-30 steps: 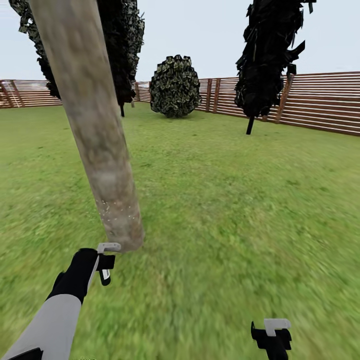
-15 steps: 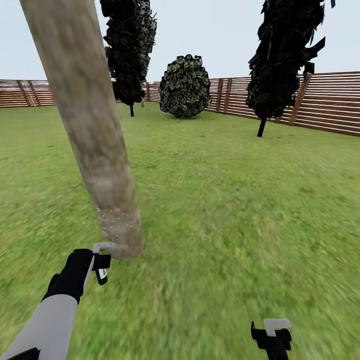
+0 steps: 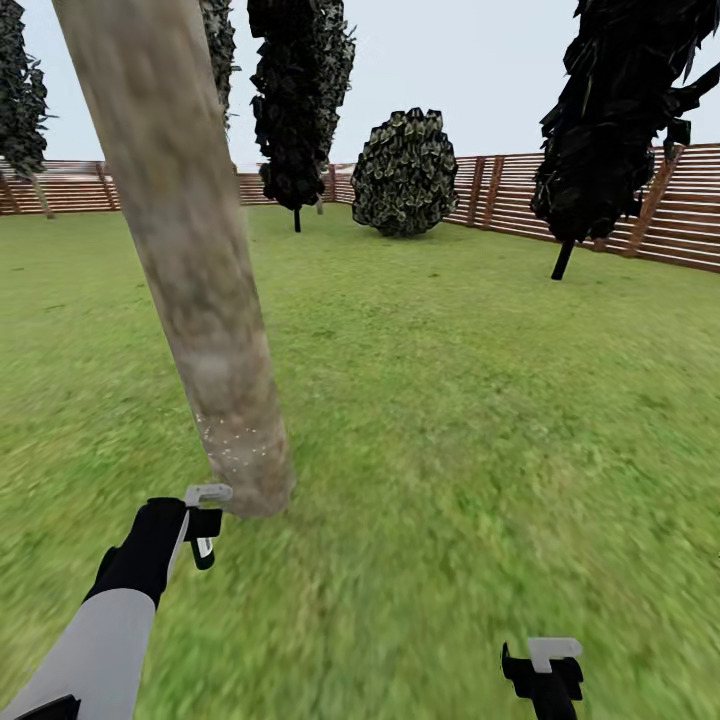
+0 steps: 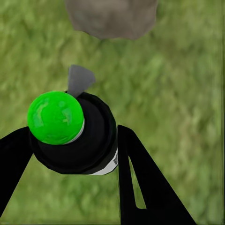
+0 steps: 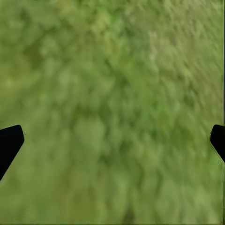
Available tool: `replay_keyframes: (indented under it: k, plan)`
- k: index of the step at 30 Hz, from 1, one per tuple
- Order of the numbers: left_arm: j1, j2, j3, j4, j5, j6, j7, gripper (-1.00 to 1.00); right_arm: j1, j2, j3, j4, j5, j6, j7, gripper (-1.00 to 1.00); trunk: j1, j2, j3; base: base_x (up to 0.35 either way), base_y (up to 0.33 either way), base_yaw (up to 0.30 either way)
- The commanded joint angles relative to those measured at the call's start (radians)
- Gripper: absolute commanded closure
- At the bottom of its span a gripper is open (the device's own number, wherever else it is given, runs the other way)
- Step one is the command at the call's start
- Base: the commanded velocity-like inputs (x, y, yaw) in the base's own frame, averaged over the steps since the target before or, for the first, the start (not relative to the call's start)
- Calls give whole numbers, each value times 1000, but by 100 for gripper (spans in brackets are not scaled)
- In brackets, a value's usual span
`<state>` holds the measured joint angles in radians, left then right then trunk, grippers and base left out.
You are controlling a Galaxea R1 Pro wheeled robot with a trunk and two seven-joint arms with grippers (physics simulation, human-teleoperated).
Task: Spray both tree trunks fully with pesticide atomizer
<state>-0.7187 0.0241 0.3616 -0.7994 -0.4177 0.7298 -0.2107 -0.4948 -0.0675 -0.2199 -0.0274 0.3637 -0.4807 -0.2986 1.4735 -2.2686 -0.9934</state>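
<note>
- Camera has swung since the earlier frames: whole scene shifted right in head view, trunk base now slightly further right, another dark tree [image 3: 20, 100] newly in at far left; grippers sit where they were.
- Left gripper [image 3: 205, 520] clamped on pesticide atomizer [image 4: 75, 133], fingers [image 4: 140, 187] pressed to both sides of its black body, green cap and grey nozzle facing trunk.
- Tree trunk [image 3: 190, 270] thick, mottled grey-brown, leaning, base just beside left gripper; pale speckles low on it.
- Right gripper [image 3: 545, 675] low at right over grass [image 3: 450, 400], fingers spread wide, holding nothing.
- Bush [image 3: 405, 172], dark thin-stemmed trees [image 3: 300, 100], slat fence [image 3: 600, 205] far behind.
</note>
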Motion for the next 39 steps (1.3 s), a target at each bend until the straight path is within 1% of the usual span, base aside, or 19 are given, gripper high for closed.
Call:
replay_keyframes:
  k: [1,3,7,19,25,26,27,28,30,34,39]
  plan:
    - [-1,3,6,0,-11,3,-10,100,-1,0,-7,1,11,-2,-4,-100,0,0,-1,85,-269,9]
    - [0,4,7,1,-11,3,-10,100,-1,0,-7,1,11,-2,-4,-100,0,0,-1,78,-270,3]
    - [0,0,1,3,-10,3,-10,100,-1,0,-7,1,11,-2,-4,-100,0,0,-1,23,-271,66]
    - [-1,2,9,4,-11,3,-9,100,-1,0,-7,1,11,-2,-4,-100,0,0,-1,36,-273,260]
    - [1,5,10,6,-12,2,-6,100,-1,0,-7,1,12,-2,-4,-100,0,0,-1,173,-252,33]
    - [1,5,10,6,-12,2,-1,100,-1,0,-7,1,12,-2,-4,-100,0,0,-1,184,-243,2]
    - [1,5,10,6,-11,2,32,100,-1,0,-7,1,12,-2,-4,-100,0,0,-1,179,-243,1]
    - [1,5,10,6,-10,2,51,100,-1,0,-7,1,12,-2,-4,-100,0,0,-1,175,-243,0]
    - [1,4,9,6,-7,2,66,100,-1,0,-7,1,12,-2,-4,-100,0,0,-1,170,-243,0]
    - [1,1,5,6,-1,2,72,100,-1,0,-7,1,12,-2,-4,-100,0,0,-1,157,-248,62]
    - [1,0,7,5,0,2,73,100,-1,0,-7,1,12,-2,-4,-100,0,0,-1,66,-265,255]
